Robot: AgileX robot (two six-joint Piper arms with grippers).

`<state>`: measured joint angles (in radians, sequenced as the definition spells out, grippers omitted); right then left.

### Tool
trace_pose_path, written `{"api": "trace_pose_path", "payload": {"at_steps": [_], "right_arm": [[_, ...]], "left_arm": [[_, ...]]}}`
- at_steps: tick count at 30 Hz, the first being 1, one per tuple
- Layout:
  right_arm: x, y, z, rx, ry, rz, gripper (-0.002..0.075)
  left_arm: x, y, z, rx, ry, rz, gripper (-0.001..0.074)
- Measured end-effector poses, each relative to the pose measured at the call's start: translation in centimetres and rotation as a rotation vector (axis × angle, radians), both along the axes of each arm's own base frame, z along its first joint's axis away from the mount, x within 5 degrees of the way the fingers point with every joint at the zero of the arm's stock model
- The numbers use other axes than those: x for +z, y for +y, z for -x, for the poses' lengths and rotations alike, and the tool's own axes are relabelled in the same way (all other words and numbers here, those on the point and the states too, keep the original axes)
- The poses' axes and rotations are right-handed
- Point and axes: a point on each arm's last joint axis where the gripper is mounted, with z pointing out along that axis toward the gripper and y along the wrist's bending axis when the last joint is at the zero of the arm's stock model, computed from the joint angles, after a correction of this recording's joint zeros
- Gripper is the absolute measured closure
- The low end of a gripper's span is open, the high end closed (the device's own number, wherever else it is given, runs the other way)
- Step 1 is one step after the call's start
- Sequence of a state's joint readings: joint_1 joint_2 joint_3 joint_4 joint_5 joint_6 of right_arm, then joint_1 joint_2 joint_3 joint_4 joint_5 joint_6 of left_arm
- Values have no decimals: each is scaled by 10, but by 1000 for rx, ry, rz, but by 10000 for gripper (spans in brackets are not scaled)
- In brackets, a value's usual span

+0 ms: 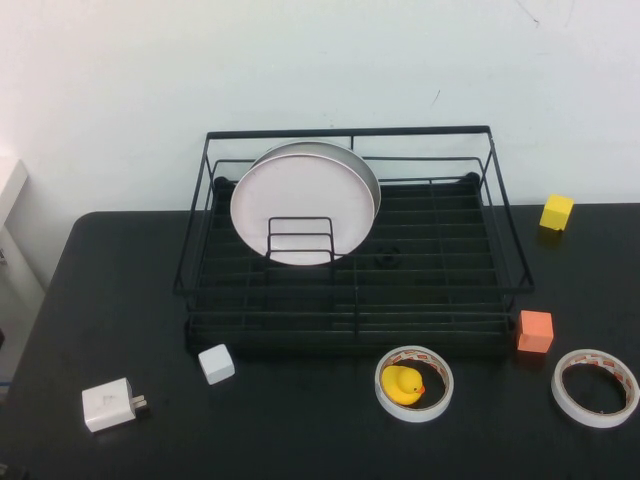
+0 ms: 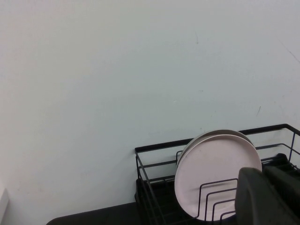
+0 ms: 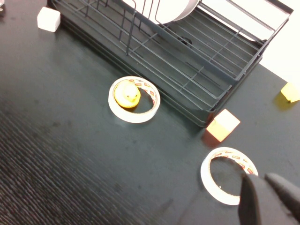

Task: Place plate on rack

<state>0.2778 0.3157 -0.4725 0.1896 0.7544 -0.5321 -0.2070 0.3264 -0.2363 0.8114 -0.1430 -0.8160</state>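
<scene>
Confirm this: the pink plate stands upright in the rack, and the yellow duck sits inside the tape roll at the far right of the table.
Not quite. The pink plate does stand upright in the rack, but the high view shows the yellow duck inside the tape roll just in front of the rack. The far-right tape roll is empty. Neither pincer shows in the high view.
</scene>
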Motion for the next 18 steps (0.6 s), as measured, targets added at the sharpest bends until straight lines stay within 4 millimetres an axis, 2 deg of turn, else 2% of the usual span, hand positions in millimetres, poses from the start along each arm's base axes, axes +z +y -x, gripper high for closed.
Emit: {"api": "trace_pose_path", "payload": {"at_steps": [9, 14, 18], "right_arm": [[0, 0, 0, -1, 3, -2, 728], [0, 0, 0, 0, 3, -3, 728], [0, 0, 0, 0, 4, -5, 728]], "left_arm": [[-8, 6, 1, 59, 46, 17, 735], [-8, 10, 9, 101, -21, 59, 735], [-17, 13, 14, 121, -50, 82, 735]]}}
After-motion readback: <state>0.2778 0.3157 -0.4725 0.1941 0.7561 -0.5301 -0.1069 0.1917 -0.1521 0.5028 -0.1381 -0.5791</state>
